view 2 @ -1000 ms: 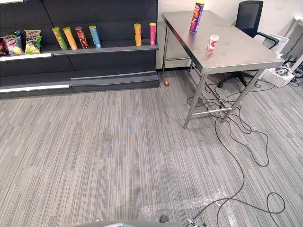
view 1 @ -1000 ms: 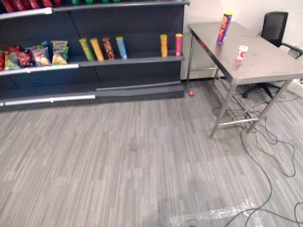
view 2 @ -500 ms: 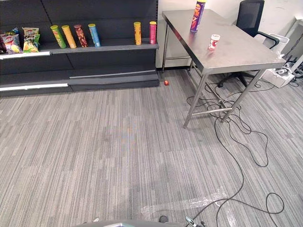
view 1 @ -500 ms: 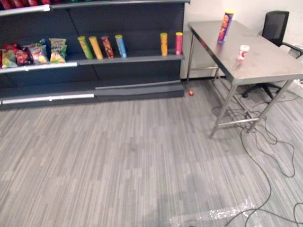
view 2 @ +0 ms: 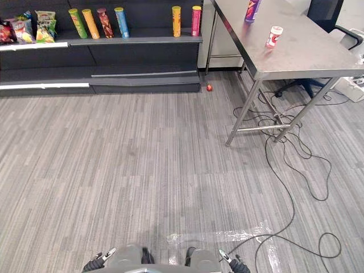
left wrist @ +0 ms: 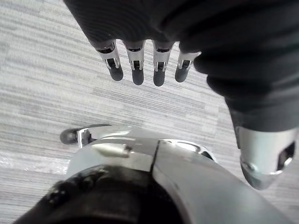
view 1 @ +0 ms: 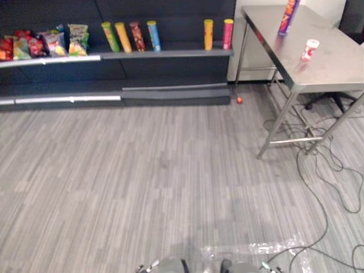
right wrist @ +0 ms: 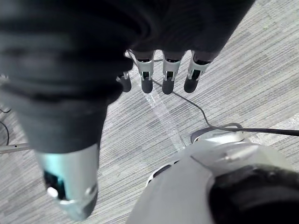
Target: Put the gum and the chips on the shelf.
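A tall purple chips can stands at the far end of the steel table on the right. Nearer on that table is the small red and white gum tub. The dark shelf runs along the back left, holding several upright chips cans and snack bags. My left hand hangs over the grey floor with its fingers straight and nothing in it. My right hand hangs the same way, open and holding nothing. Both hands are far from the table and the shelf.
A small red ball lies on the floor by the shelf's right end. Black cables loop under and in front of the table. A strip of clear tape lies on the carpet close by. A dark office chair stands behind the table.
The whole picture has shifted, so the camera has moved: shelf and table now sit higher and slightly further right in view. The objects themselves have not moved.
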Robot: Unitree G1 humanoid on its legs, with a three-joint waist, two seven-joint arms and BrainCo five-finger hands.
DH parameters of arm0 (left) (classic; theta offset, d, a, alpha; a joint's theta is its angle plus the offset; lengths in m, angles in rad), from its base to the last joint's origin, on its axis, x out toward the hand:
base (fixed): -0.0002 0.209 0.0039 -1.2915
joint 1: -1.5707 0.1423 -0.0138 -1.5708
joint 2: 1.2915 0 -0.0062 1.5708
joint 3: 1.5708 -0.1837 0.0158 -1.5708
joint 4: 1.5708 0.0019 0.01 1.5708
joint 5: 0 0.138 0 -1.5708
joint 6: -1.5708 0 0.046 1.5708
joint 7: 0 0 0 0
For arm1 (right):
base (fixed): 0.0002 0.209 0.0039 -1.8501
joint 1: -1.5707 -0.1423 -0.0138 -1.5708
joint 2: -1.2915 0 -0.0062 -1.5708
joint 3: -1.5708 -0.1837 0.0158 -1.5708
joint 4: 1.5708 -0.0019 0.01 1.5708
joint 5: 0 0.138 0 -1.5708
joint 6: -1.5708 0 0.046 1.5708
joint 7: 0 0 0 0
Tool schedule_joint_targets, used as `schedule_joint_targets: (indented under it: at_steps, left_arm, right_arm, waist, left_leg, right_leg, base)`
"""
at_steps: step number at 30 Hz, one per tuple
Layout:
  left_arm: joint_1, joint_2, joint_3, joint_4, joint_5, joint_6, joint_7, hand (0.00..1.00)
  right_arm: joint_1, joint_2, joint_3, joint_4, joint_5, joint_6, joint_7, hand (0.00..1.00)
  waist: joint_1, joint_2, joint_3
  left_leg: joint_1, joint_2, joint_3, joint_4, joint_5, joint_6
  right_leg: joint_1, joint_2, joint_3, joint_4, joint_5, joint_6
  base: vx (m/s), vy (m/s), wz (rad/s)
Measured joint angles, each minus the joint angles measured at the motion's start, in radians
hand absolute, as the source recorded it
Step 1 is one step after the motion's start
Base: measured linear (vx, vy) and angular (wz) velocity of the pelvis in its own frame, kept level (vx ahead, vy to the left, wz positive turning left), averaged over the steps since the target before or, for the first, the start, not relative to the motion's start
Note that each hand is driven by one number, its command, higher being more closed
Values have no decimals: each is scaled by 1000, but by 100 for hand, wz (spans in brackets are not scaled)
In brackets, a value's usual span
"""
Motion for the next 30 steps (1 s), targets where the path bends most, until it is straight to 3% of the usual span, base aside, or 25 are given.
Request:
schedule_joint_targets:
  at_steps: [2,4,6,8,10,12,13,14,15,18,19,20,22,24,25,27,29,30]
  left_arm:
    - [-3,-5,-1,-1,-30,-1,-7,0]
    - [-3,-4,-3,-1,-58,-8,-19,0]
    - [-4,-3,-15,-6,-67,-13,-19,0]
    - [-5,-4,-25,-6,-66,-19,-17,0]
    - [-5,-14,-30,-6,-66,-20,-15,0]
    - [-4,-5,-29,-5,-66,-20,-16,0]
    - [-3,5,-26,-5,-66,-23,-15,0]
    - [-15,16,-26,-4,-65,-22,-13,0]
    - [-26,23,-31,-3,-61,-20,-14,0]
    - [-29,20,-30,8,-55,-20,-12,0]
    - [-29,20,-30,13,-43,-20,-12,0]
    - [-29,21,-31,13,-42,-20,-13,0]
    - [-18,23,-40,12,-14,-20,-15,0]
    - [-15,28,-57,13,-14,-20,-17,0]
    - [-16,32,-64,13,-14,-19,-19,0]
    - [-12,30,-67,17,-14,-18,-18,0]
    - [-5,11,-73,32,-11,-19,-21,0]
    - [-5,9,-73,41,-4,-18,-22,0]
  right_arm:
    - [-8,-3,-1,0,1,0,0,0]
    - [-14,-3,0,0,1,1,0,0]
    - [-27,-6,3,0,1,1,0,0]
    - [-36,-20,31,0,1,0,-1,0]
    - [-48,-44,46,0,1,-1,-4,0]
    - [-57,-38,48,2,-1,0,-9,0]
    - [-59,-28,48,9,-3,0,-8,0]
    - [-67,-16,45,4,-6,-2,-5,0]
    - [-70,-13,40,1,-10,-3,-4,0]
    - [-68,-12,23,3,-10,1,-2,0]
    - [-69,-6,16,-2,-10,0,1,0]
    - [-69,-4,9,-3,-10,-1,2,0]
    - [-68,1,-16,-3,-8,-1,2,0]
    - [-67,2,-21,-9,-6,-2,2,0]
    - [-67,6,-31,-15,-2,-5,1,0]
    - [-64,6,-31,-22,19,-8,1,0]
    - [-49,-7,-24,-49,42,-21,3,0]
    - [-49,-10,-18,-50,44,-24,4,0]
  waist:
    - [-7,10,4]
    - [-3,8,8]
    - [-1,11,17]
    - [-2,19,24]
    - [-3,57,39]
    - [3,41,35]
    - [4,16,20]
    - [-3,-2,9]
    - [-4,-7,8]
    - [5,-8,-22]
    - [5,-7,-29]
    - [6,-6,-30]
    - [3,-5,-46]
    - [-4,0,-43]
    - [0,-1,-39]
    - [-2,1,-37]
    - [-12,35,-33]
    - [-24,41,-33]
  left_leg:
    - [-54,-13,-28,-2,-64,7]
    - [-94,-28,-33,-90,-80,11]
    - [-112,-37,-44,-243,-57,11]
    - [-116,-41,-71,-439,19,-3]
    - [-107,-10,-107,-625,86,-12]
    - [-116,-32,-81,-535,168,12]
    - [-130,-54,-52,-498,128,56]
    - [-152,-81,-34,-465,89,86]
    - [-155,-99,-20,-453,74,97]
    - [-143,-131,25,-421,26,164]
    - [-112,-140,47,-424,6,185]
    - [-96,-142,57,-427,3,188]
    - [-11,-150,73,-453,-8,204]
    - [61,-157,69,-492,-33,208]
    - [141,-174,65,-550,-70,201]
    - [222,-187,60,-602,-77,196]
    - [328,-179,44,-657,-100,181]
    - [343,-172,38,-662,-104,175]
  right_leg:
    - [18,-14,3,-1,-25,-11]
    - [20,-35,15,-2,-35,-1]
    - [35,-55,25,-2,-53,16]
    - [52,-66,46,-6,-72,44]
    - [96,-60,82,-42,-94,83]
    - [137,-103,124,-87,-113,93]
    - [142,-130,140,-110,-109,80]
    - [130,-157,159,-106,-63,80]
    - [116,-178,171,-100,-22,108]
    - [87,-219,219,-61,71,132]
    - [64,-230,246,1,130,151]
    - [51,-231,252,39,156,147]
    - [-21,-228,267,234,299,136]
    - [-69,-223,253,399,344,141]
    - [-144,-225,206,592,305,111]
    - [-190,-222,138,702,207,83]
    - [-254,-198,7,710,63,43]
    - [-268,-188,-16,678,38,42]
  base:
    - [133,31,5]
    - [143,88,-3]
    - [241,193,-14]
    - [282,250,-28]
    - [370,398,-55]
    - [391,394,-59]
    - [581,384,-49]
    - [491,285,-23]
    - [575,357,-9]
    - [470,309,-20]
    - [344,188,-24]
    - [408,216,-32]
    - [364,180,-24]
    - [307,128,-6]
    - [321,103,-4]
    - [231,19,-7]
    - [242,-50,3]
    - [176,-97,32]
